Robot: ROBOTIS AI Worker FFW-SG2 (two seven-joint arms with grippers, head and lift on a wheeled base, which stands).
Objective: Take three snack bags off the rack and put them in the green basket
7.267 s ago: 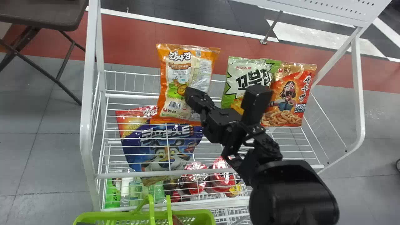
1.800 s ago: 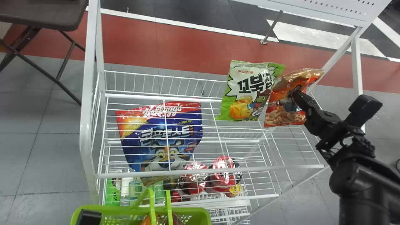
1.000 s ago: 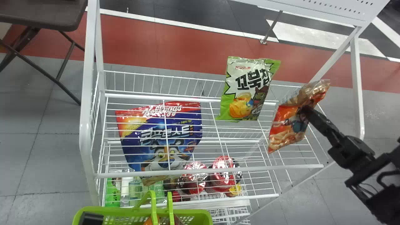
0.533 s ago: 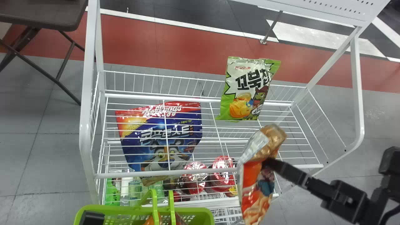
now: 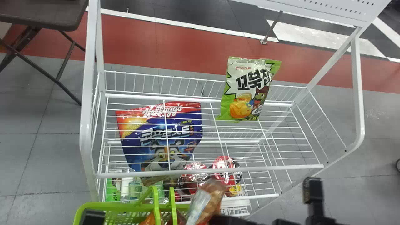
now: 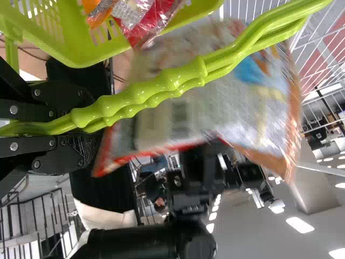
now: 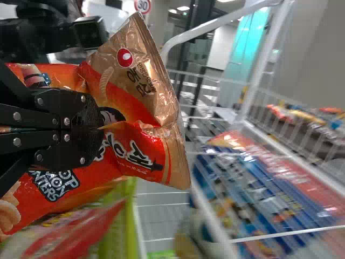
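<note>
The floor [image 5: 187, 47] is red and grey. A shiny orange bag [image 6: 96, 20] and red bag [image 6: 153, 21] are in the green plastic basket [image 5: 115, 206]. One left: the red-and-gold bag [image 7: 137, 145] nearby, pinched by the right gripper [image 7: 99, 127]. The left gripper [image 6: 89, 127] squeezes green handles [image 6: 137, 97]

Bright, ceiling lts [image 6: 299, 225] on, w/ glare on red pkg [image 5: 221, 170].

On my feed: basket [image 5: 100, 205] glossy plastic, handles [image 6: 143, 93] smooth-skinned, wavy. Rack [image 5: 86, 125] coated metal, smooth, lightly shiny. I see red bag [image 7: 137, 86] in creased, shiny film; green bag [image 5: 247, 90], blue bag [image 5: 156, 134] glossy too. Floor [image 5: 56, 162] smooth, faint sheen.
</note>
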